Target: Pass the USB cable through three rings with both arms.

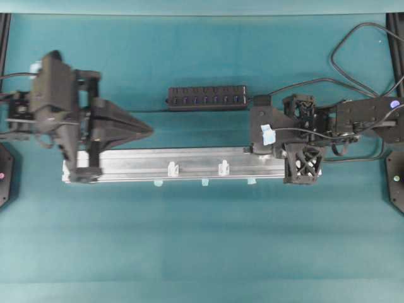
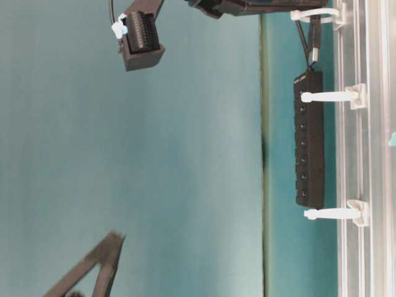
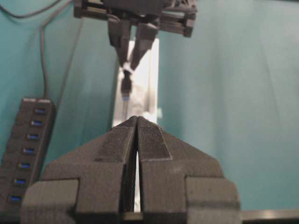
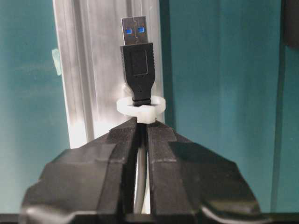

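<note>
Translucent white rings (image 1: 172,168) — three on the silver rail (image 1: 139,165); the USB cable (image 4: 137,60) plug pokes through one at centre frame, pinched by the right gripper (image 4: 142,128) — left gripper (image 3: 136,122) closed, empty.

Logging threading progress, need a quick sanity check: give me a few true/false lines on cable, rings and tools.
1. The USB cable has its plug poking through one ring. True.
2. The left tool grips the cable. False: it is shut and empty.
3. The right tool is open. False: it is shut on the cable, just behind that ring.
4. The other two rings hold no cable. True.
</note>
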